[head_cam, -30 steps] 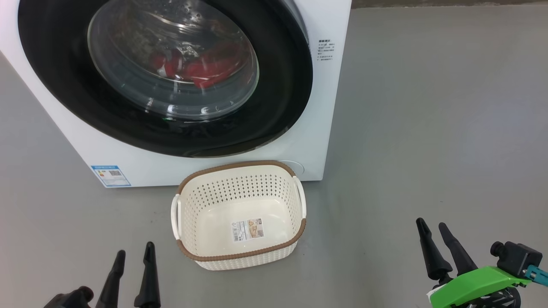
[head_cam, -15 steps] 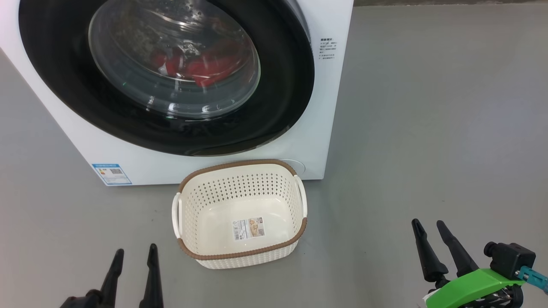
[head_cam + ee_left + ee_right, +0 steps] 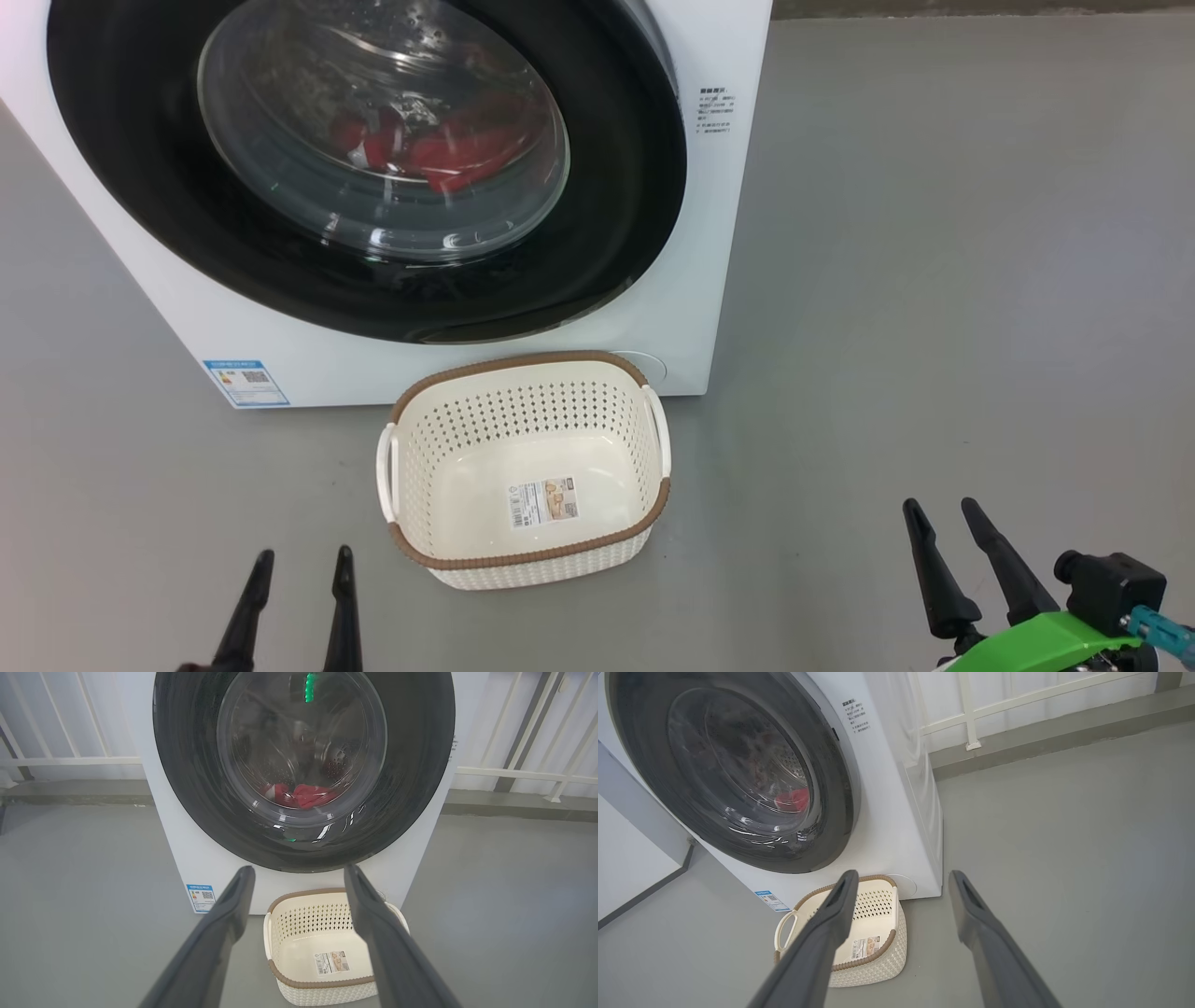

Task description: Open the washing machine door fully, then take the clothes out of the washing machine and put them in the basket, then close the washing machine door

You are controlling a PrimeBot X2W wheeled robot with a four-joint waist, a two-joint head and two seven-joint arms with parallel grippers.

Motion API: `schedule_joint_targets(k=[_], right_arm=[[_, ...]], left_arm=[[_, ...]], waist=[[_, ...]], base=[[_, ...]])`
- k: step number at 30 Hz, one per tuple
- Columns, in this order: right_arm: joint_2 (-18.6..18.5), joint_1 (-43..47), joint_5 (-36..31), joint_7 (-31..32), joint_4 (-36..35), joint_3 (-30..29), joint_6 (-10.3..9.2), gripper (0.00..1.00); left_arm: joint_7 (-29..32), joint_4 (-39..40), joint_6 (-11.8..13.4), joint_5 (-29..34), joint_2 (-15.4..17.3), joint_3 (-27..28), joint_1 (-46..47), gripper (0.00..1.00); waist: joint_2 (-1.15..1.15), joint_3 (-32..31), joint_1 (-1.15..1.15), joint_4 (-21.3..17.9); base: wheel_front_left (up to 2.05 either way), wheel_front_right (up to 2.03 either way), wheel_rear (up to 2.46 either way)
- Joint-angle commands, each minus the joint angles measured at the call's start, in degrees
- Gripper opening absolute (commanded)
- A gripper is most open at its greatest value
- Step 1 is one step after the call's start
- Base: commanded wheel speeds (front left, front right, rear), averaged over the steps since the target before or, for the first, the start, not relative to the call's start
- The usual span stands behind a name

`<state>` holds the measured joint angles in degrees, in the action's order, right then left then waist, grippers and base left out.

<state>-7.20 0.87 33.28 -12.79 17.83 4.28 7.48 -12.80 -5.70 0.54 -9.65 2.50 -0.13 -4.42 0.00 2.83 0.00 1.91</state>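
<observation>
The white washing machine stands on the grey floor with its round black-rimmed door closed. Through the glass I see the red clothes lying in the drum, also the clothes in the left wrist view. The cream basket with a brown rim sits empty on the floor just in front of the machine. My left gripper is open at the lower left, well short of the basket. My right gripper is open at the lower right, over bare floor.
A blue label marks the machine's lower left corner. White railings and a low kerb run behind the machine. A pale wall panel stands to the machine's left. Grey floor stretches wide to the right.
Both grippers sit slightly lower in the head view than before, still open. The picture has shifted a little with the camera. The machine, the door and the basket stay put.
</observation>
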Motion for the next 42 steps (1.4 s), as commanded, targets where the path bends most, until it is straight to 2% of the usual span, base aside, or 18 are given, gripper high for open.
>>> schedule_joint_targets(k=[1, 9, 18, 31, 32, 33, 34, 38, 42], right_arm=[[-0.93, -0.56, -1.83, -0.9, -1.26, 0.97, 0.01, 1.0], [-0.32, 1.19, -5.16, -2.2, -1.4, -0.95, 0.01, 1.0], [0.65, 2.26, -5.2, -2.2, -1.55, -2.43, 0.01, 1.0], [0.8, 1.8, -5.2, -2.2, -2.2, -3.12, 0.01, 1.0], [0.88, 1.66, -5.35, -2.2, -2.48, -3.3, 0.01, 0.47], [1.05, 1.5, -5.2, -2.2, -2.72, -3.43, 0.01, 0.11], [1.27, 1.29, -4.75, -2.2, -2.89, -3.43, 0.01, 0.0], [1.91, 0.04, -2.36, -2.2, -3.4, -3.25, 0.01, 0.0], [2.88, -3.24, 3.92, -2.21, -4.05, -3.92, 0.01, 0.0]], left_arm=[[-0.9, 1.62, 0.15, 2.0, 0.63, 1.58, 0.15, 1.0], [-2.19, 1.18, -0.7, 6.22, 0.53, 2.11, -0.6, 1.0], [-2.19, -0.32, -3.7, 3.25, 0.4, 3.09, -0.53, 1.0], [-2.19, -0.35, -3.97, 2.49, 0.39, 2.74, -0.09, 1.0], [-2.19, -0.32, -3.94, 2.45, 0.39, 2.72, -0.04, 1.0], [-2.19, -0.28, -3.91, 2.4, 0.38, 2.68, 0.0, 1.0], [-2.19, -0.25, -3.89, 2.37, 0.38, 2.63, 0.05, 1.0], [-2.19, -0.28, -3.59, 2.31, 0.38, 2.16, 0.29, 1.0], [-2.19, -0.32, -3.17, 1.76, 0.38, 0.82, 0.85, 1.0]], waist=[[0.0, -0.02, 0.0, 0.01], [0.0, -0.22, 0.0, 0.26], [0.0, 0.1, 0.0, 0.01], [0.0, 0.24, 0.0, 0.08], [0.0, 0.25, 0.0, 0.12], [0.0, 0.26, 0.0, 0.16], [0.0, 0.29, 0.0, 0.21], [0.0, 0.41, 0.0, 0.26], [0.0, 0.93, 0.0, 0.47]], base=[[0.0, 0.0, 0.0], [0.0, 0.0, 0.0], [0.0, 0.0, 0.0], [0.0, 0.0, 0.0], [0.0, 0.0, 0.0], [0.0, 0.0, 0.0], [0.0, 0.0, 0.0], [0.0, 0.0, 0.0], [0.0, 0.0, 0.0]])
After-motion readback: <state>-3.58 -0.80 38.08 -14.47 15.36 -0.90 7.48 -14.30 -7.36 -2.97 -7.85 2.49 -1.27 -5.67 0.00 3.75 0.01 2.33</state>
